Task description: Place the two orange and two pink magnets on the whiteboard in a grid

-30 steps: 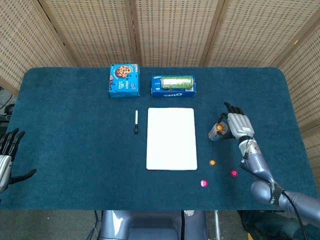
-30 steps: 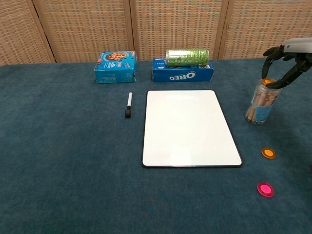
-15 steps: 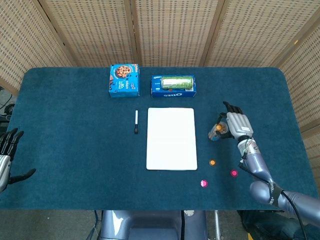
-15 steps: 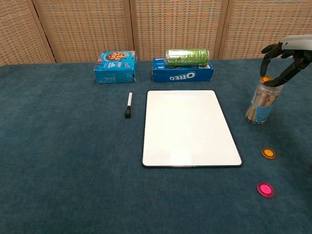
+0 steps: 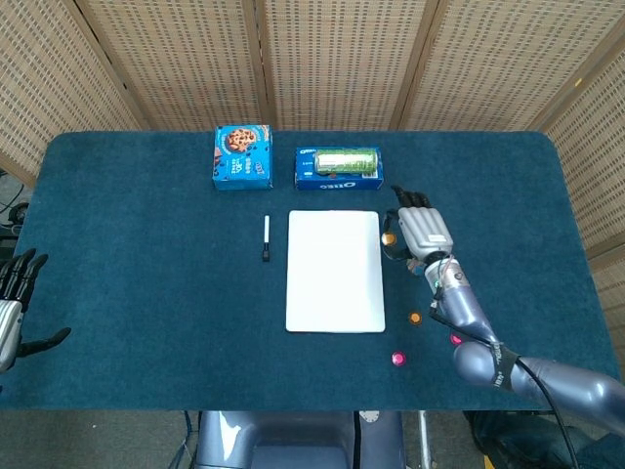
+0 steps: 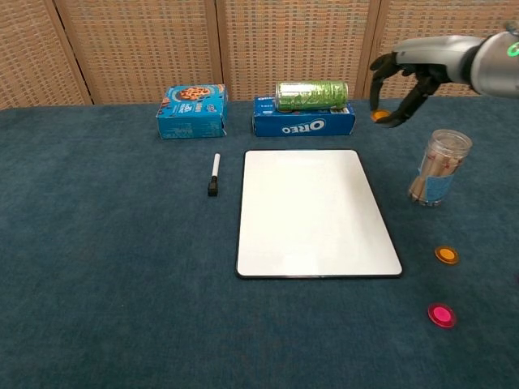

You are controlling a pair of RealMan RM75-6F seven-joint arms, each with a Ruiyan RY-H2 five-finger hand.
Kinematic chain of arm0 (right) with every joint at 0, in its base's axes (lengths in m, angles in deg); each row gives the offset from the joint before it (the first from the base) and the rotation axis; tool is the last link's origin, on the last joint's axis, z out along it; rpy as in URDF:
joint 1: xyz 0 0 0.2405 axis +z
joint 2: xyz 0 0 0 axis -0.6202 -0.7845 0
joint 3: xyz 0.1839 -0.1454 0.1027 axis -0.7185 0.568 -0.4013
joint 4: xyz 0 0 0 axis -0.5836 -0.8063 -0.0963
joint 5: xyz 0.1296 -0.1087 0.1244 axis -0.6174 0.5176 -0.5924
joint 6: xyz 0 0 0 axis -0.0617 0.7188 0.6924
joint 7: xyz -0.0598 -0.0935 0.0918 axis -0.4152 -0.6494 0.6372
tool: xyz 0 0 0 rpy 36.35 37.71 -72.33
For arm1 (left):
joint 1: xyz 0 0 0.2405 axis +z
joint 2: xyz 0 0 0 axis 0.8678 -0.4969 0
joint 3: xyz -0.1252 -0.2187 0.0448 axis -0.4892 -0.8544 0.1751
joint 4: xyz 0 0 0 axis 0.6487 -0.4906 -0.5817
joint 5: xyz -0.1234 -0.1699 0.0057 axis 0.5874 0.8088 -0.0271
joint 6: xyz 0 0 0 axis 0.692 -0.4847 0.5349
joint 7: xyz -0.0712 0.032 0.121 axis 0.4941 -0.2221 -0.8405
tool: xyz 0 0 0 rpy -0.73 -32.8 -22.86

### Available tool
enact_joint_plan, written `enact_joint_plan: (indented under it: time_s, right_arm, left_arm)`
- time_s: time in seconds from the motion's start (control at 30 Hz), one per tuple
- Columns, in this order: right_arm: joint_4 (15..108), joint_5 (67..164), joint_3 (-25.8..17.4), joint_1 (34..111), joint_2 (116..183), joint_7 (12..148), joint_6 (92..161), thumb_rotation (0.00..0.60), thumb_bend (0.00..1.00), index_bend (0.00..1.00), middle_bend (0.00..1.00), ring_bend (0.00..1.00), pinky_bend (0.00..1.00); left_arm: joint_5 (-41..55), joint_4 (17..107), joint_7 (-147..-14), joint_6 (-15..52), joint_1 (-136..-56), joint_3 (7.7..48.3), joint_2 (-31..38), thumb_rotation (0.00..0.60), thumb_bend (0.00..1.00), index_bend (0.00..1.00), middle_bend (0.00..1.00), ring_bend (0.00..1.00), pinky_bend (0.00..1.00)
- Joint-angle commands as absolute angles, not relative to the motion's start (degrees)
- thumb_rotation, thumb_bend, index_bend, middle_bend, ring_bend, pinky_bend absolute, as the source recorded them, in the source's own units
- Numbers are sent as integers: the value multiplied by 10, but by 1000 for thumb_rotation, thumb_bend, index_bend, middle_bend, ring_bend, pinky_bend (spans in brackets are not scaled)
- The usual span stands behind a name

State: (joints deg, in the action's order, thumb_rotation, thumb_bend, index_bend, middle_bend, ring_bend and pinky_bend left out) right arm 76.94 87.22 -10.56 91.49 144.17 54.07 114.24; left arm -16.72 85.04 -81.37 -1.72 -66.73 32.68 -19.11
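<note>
Right robot hand (image 6: 405,81) pinching orange magnet (image 6: 380,116), beside whiteboard (image 6: 312,212) corner

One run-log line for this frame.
right hand: holds orange magnet above table | left hand: idle, open | whiteboard: bare

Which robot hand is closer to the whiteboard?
Right. The right hand hovers just past the whiteboard's right edge, pinching an orange magnet; the left hand sits far off at the table's left edge.
</note>
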Motion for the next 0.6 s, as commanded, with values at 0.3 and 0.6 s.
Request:
enact_joint_plan:
  time_s: [0.3, 0.6]
  right_arm:
    - [672, 789, -92, 1041, 1617, 398, 1170, 600, 363, 496, 0, 0, 0]
    - [607, 777, -94, 1068, 1685, 370, 1167, 600, 236, 298, 0, 0, 0]
  left_arm:
    - [-151, 845, -790, -8, -671, 320, -198, 600, 0, 0, 0, 0, 0]
    - [-145, 845, -772, -4, -670, 319, -206, 600, 0, 0, 0, 0, 0]
